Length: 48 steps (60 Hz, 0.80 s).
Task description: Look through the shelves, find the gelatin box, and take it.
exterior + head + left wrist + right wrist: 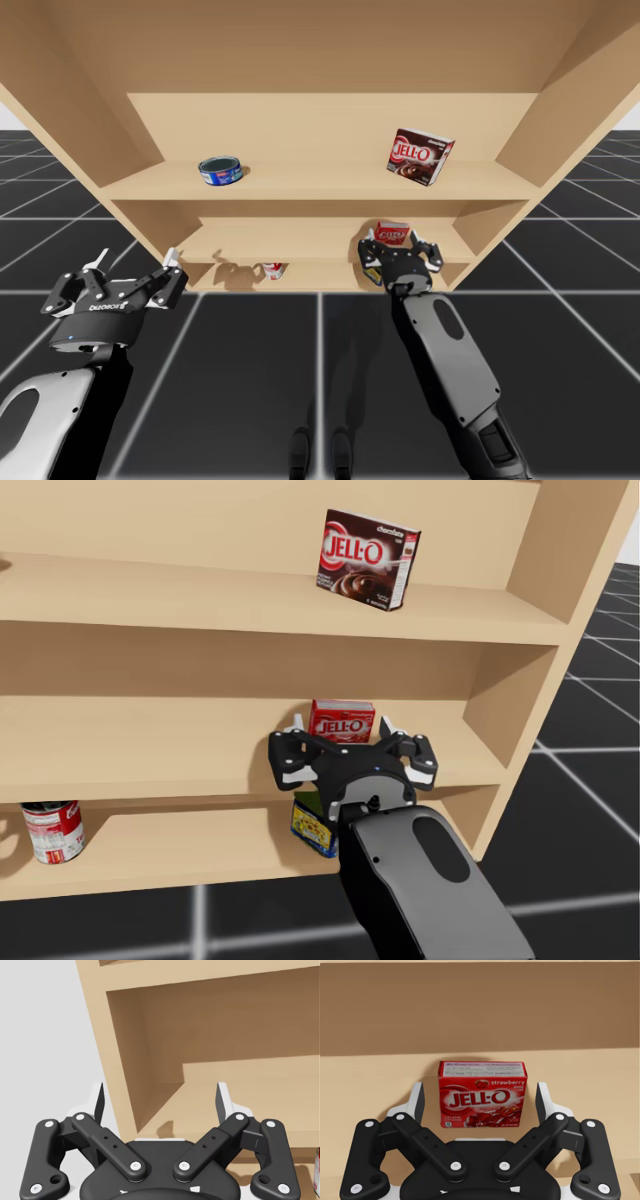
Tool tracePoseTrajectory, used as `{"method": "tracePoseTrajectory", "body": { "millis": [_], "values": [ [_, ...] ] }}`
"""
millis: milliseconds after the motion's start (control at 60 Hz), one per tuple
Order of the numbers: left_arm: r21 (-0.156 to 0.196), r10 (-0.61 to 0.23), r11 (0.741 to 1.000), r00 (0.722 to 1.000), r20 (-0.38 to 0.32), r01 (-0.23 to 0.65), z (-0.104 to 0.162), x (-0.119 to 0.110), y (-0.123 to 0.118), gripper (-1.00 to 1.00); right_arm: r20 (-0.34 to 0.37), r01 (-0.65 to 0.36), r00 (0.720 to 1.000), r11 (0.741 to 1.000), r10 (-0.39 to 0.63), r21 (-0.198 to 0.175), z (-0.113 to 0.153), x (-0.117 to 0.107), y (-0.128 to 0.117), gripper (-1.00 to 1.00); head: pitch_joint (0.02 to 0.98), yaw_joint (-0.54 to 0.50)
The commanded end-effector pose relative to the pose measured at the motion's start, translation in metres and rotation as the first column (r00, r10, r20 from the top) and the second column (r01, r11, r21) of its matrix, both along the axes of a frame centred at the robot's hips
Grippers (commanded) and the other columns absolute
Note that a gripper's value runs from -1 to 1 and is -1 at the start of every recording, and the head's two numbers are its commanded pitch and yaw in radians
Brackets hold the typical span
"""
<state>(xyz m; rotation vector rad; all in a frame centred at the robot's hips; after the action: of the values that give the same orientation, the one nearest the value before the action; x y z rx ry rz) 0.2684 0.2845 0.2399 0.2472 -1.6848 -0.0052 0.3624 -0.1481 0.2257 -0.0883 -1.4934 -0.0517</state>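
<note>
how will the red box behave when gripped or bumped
The red box looks like thin card: probably light, may dent if squeezed hard. It stands upright on a narrow base, so a bump from the right gripper could tip it; it won't roll.

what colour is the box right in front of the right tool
Red with white lettering. The box shows best in the right wrist view.

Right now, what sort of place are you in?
Probably a simulated pantry-style test scene: an open wooden shelf unit holds groceries, such as a red box and a flat blue can, and it stands on a dark grid floor.
</note>
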Motion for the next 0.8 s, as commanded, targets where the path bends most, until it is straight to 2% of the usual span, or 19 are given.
{"method": "tracePoseTrajectory", "body": {
  "millis": [17,167,183,200,233,250,267,433,550,800],
  "values": [
    [0.0,0.001,1.0,1.0,0.0,-0.001,0.0,0.0,0.0,-1.0,-0.006,0.015,1.0,1.0,-0.015,-0.008,-0.004,0.013,-0.002,-1.0,0.558,-0.24],
    [0.001,0.001,1.0,1.0,0.0,-0.001,0.0,0.0,0.0,-1.0,-0.013,-0.012,1.0,1.0,0.012,-0.012,-0.007,0.016,-0.003,-1.0,0.555,-0.24],
    [0.001,0.001,1.0,1.0,0.0,-0.001,0.0,0.0,0.0,-1.0,-0.015,-0.017,1.0,1.0,0.017,-0.014,-0.007,0.016,-0.003,-0.94,0.555,-0.24],
    [0.001,0.0,1.0,1.0,-0.001,0.0,0.0,0.0,0.0,-1.0,-0.011,-0.009,1.0,1.0,0.009,-0.012,-0.007,0.016,-0.003,-0.18,0.554,-0.24],
    [0.001,0.0,1.0,1.0,-0.001,0.0,0.0,0.0,0.0,-1.0,-0.01,-0.008,1.0,1.0,0.007,-0.013,-0.008,0.016,-0.003,0.41,0.554,-0.24],
    [0.001,0.0,1.0,1.0,-0.001,0.0,0.0,0.0,0.0,-1.0,-0.009,-0.007,1.0,1.0,0.007,-0.013,-0.008,0.016,-0.003,0.81,0.554,-0.24],
    [0.001,0.0,1.0,1.0,-0.001,0.0,0.0,0.0,0.0,-1.0,-0.01,-0.006,1.0,1.0,0.006,-0.013,-0.008,0.015,-0.003,0.98,0.554,-0.24],
    [0.0,-0.001,1.0,1.0,-0.001,0.001,0.0,0.0,0.0,-1.0,-0.01,0.005,1.0,1.0,-0.005,-0.016,-0.01,0.011,-0.009,1.0,0.549,-0.24],
    [0.0,-0.001,1.0,1.0,-0.001,0.001,0.0,0.0,0.0,-1.0,0.019,0.014,1.0,1.0,-0.014,-0.025,-0.003,0.0,-0.015,1.0,0.542,-0.24],
    [0.0,-0.002,1.0,1.0,-0.002,0.002,0.0,0.0,-0.001,-1.0,0.09,0.009,0.996,0.999,-0.005,-0.046,0.016,-0.041,-0.024,1.0,0.535,-0.24]
  ]
}}
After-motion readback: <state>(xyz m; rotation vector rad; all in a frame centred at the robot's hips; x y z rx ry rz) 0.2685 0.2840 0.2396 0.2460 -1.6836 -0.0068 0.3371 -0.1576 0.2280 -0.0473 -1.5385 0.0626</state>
